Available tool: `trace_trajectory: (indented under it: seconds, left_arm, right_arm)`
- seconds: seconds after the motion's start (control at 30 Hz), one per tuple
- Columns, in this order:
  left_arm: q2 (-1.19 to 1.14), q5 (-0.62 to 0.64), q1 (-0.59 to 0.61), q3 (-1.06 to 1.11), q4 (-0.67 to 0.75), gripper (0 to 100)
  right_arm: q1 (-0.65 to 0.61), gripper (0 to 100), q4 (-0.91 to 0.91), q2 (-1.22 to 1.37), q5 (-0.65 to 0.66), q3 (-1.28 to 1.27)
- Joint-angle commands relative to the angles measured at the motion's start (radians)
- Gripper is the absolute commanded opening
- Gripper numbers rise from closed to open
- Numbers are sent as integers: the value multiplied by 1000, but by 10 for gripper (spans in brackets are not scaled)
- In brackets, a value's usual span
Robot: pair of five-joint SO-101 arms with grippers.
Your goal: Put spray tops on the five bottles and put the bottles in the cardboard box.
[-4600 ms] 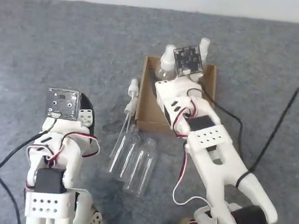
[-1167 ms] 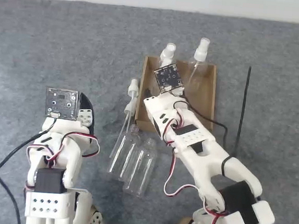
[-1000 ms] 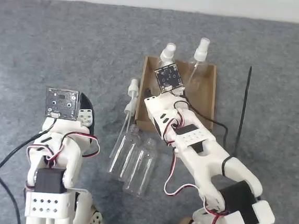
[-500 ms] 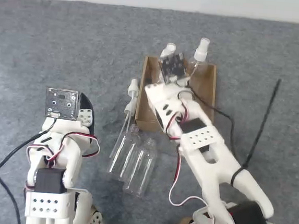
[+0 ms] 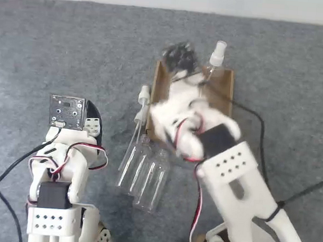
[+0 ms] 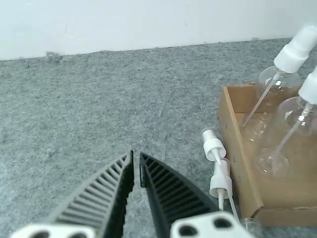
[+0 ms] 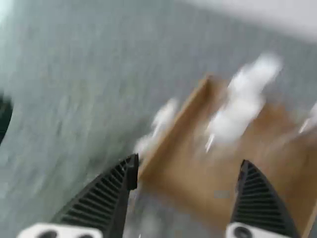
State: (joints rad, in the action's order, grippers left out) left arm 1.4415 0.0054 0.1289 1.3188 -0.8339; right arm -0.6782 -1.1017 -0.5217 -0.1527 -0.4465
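High view: the cardboard box [image 5: 226,101] is being carried by the grey surface [image 5: 72,45], and much of it is being covered by the right arm [image 5: 231,167], which is being held above it. In the left wrist view, two topped bottles [image 6: 294,134] are being kept upright inside the box, side by side, each one being closed by a white spray top. Just beside the box's outer wall, on the side toward the left arm, two loose spray tops [image 5: 142,105] are being left lying on the surface, one behind the other, with their thin tubes being pointed toward the arms. At the end of those tubes, near the box's closer corner, the bare bottles [image 5: 146,170] are being left lying side by side without tops, between the two arms.

The right pincer [image 7: 188,166] is being held wide, with nothing gripped, above the box wall nearest the loose tops. The left pincer [image 6: 136,157] is being held well apart from the box over bare surface. It is narrowed to a thin slit and is gripping nothing. Beyond the surface, a white wall [image 6: 148,20] is being shown.
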Motion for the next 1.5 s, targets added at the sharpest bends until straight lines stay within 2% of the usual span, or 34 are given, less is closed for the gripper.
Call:
trace_trajectory:
  seconds: [0.0, 0.13, 0.33, 0.5, 0.7, 0.8, 0.9, 0.97, 1.03, 1.3, 1.4, 1.47]
  left_arm:
    - [-9, 12, 5, -12, 28, 11]
    - [-9, 12, 8, -12, 26, 11]
    - [-9, 12, 8, -12, 26, 11]
    - [-9, 12, 6, -12, 26, 11]
    - [-9, 14, 8, -12, 28, 11]
    - [-9, 14, 8, -12, 29, 11]
    - [-9, 14, 8, -12, 29, 11]
    - [-9, 14, 8, -12, 31, 11]
    - [-9, 14, 8, -12, 31, 11]
    - [-11, 14, 8, -13, 26, 11]
    - [-12, 14, 8, -19, 17, 11]
    - [-12, 14, 8, -33, -9, 11]
  right_arm:
    - [-130, 266, -162, -51, -152, -31]
    - [-209, 267, -51, -15, -229, -204]
    - [-232, 267, 183, 116, -235, -356]
    - [-232, 267, 193, 217, -334, -334]
    - [-226, 265, 185, 305, -347, -331]
    - [-203, 203, 110, 308, -342, -324]
    - [-147, 77, 61, 274, -338, -330]
    - [-99, 0, 38, 248, -278, -331]
    - [-54, 24, 5, 226, -207, -331]
    - [179, 6, -186, 65, 68, -330]
    - [289, 6, -271, -27, 218, -328]
    - [366, 6, -318, -90, 362, -328]
